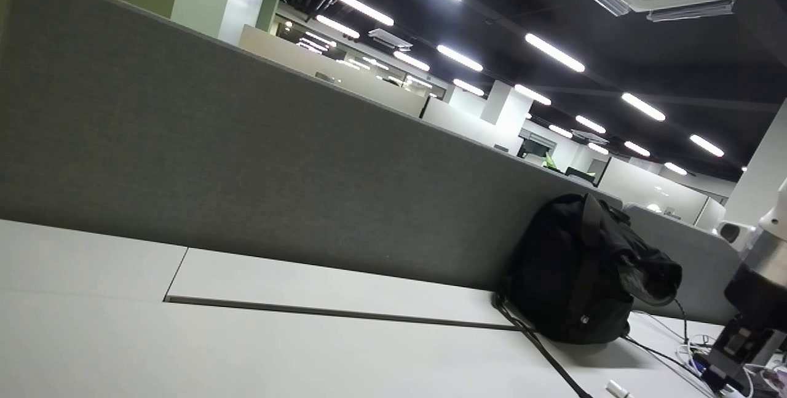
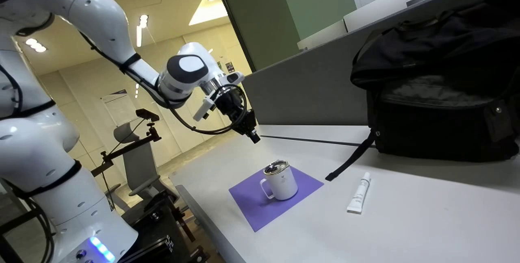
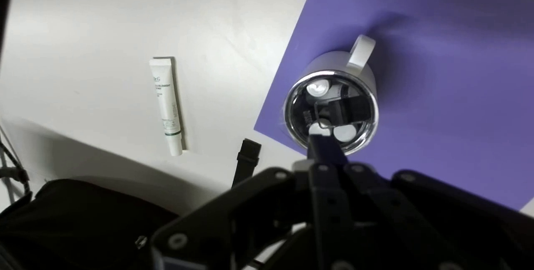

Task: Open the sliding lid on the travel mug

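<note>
The white travel mug (image 2: 284, 186) stands upright on a purple mat (image 2: 260, 214) in an exterior view, its handle toward the near left. Its clear lid (image 2: 276, 167) has a shiny rim. In the wrist view I look down on the mug (image 3: 323, 62) and its lid (image 3: 301, 115). A dark slider (image 3: 354, 109) lies across the right part of the lid. My gripper (image 3: 327, 149) is shut with nothing between its fingers; its tips overlap the lid's near edge in this view. In an exterior view the gripper (image 2: 255, 138) hangs above the mug, clearly apart from it.
A white tube (image 2: 359, 194) lies on the white table right of the mat. A black bag (image 2: 443, 120) stands against the grey partition (image 2: 304, 96), with its strap (image 2: 351, 159) reaching toward the mat. Cables (image 1: 670, 355) lie beside the bag.
</note>
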Controlling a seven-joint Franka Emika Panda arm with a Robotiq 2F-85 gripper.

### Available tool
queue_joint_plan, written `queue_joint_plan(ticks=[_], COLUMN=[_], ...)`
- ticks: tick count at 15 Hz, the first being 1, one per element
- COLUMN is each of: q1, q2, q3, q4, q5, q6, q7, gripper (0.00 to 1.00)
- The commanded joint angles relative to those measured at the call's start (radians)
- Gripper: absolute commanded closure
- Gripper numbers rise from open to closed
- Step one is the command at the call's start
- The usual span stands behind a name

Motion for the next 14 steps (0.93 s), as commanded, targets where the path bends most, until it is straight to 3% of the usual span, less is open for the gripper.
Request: queue_joint_plan(ticks=[1,7,14], q1=[0.061,0.151,0.213], q2=[0.153,0.293,0.366], q3=[-0.067,-0.154,-0.195], q4=[0.094,0.148,0.161], q5=[-0.041,-0.010,0.085], q6=[0.031,0.084,0.121], q7=[0.034,0.017,-0.020], gripper=[1.00,1.00,1.00])
